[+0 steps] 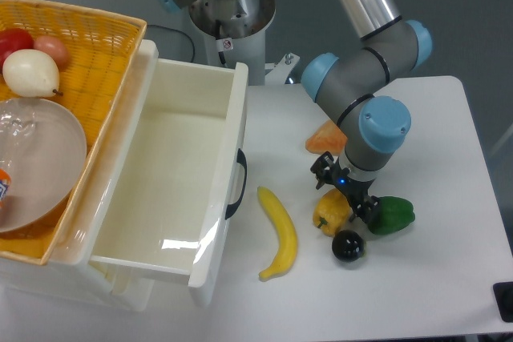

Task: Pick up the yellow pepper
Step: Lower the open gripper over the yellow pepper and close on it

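The yellow pepper [330, 212] lies on the white table, between the banana and the green pepper. My gripper [346, 193] hangs right over its upper right side, fingers pointing down and spread to either side of the pepper's top. One fingertip shows near the pepper's upper left, the other [373, 211] between it and the green pepper. The jaws look open, not closed on the pepper. The arm's wrist hides the pepper's top edge.
A green pepper [391, 215] lies just right of the gripper, a dark round fruit [348, 245] just below, a banana [280, 231] to the left. An orange piece [323, 139] lies behind the wrist. An open white drawer [172, 174] and a wicker basket [88, 46] fill the left.
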Controlling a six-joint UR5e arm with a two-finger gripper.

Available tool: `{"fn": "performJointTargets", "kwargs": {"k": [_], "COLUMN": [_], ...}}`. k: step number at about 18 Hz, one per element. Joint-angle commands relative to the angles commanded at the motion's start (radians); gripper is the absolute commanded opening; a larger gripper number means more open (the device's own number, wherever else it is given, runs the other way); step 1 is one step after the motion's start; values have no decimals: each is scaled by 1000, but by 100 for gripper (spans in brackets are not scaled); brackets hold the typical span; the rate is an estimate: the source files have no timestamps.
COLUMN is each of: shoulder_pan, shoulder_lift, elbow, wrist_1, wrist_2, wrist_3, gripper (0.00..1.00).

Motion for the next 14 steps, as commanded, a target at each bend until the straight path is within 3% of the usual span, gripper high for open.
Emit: {"fn": "performJointTargets", "kwargs": {"k": [14], "shoulder_pan": [-9], "shoulder_lift": [-21], "elbow": [-18], "wrist_1": [17], "wrist_2": [2], "wrist_3": [0], "gripper": [100]}}
